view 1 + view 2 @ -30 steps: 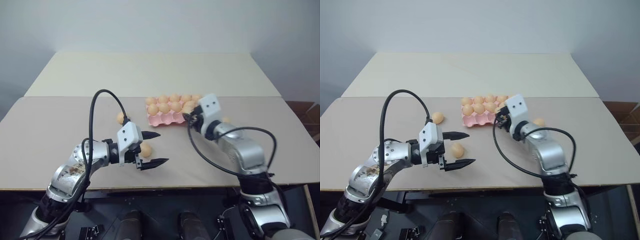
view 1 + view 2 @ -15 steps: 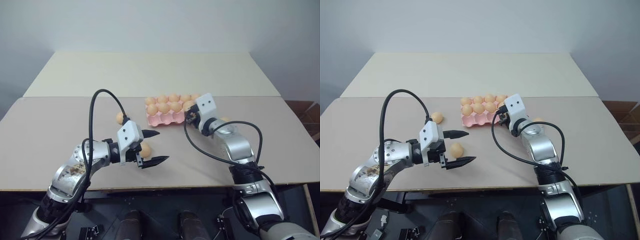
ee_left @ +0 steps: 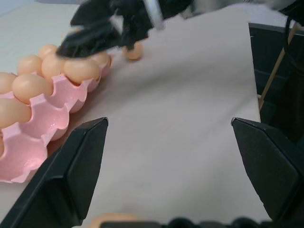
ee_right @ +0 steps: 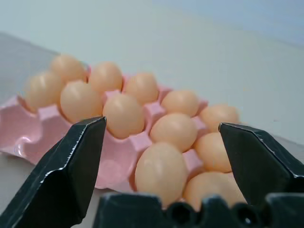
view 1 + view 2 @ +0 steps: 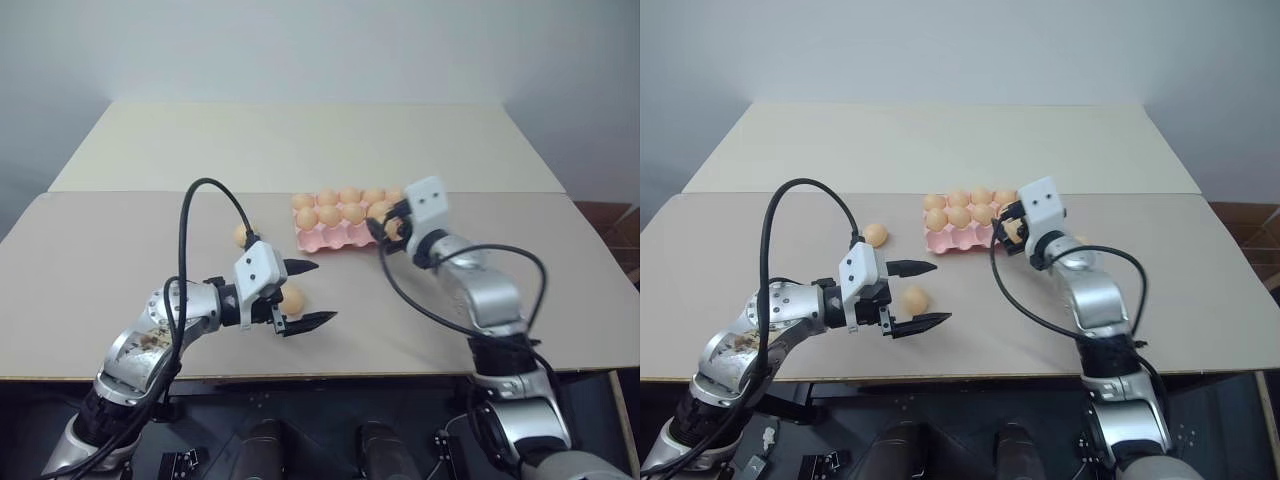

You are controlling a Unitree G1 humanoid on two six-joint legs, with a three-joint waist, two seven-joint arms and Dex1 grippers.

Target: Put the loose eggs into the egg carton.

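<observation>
**Inspector A:** Where does the egg carton stand, and how much room is around it?

**Inspector B:** It is near the middle of the front table, just short of the seam with the rear board. Its long axis runs left to right. The back two rows are full; the near row has empty cups on its left part. Bare surface lies on all sides, widest toward the left and the front edge.

**Inspector A:** And the loose eggs?

**Inspector B:** I count three on the table. One egg lies left of the carton, well apart from it. A second egg lies nearer the front edge. A third egg lies just past the carton's right end. I cannot tell which way their long axes point.

**Inspector A:** Grippers relative to those?

**Inspector B:** The left gripper is spread wide, pointing right and roughly level, with the second egg below its two fingers but not touched by either. The right gripper is at the carton's right end, above the filled cups there. In its wrist view the fingers stand wide apart and hold nothing, the eggs in the carton sitting between and beyond them.
</observation>
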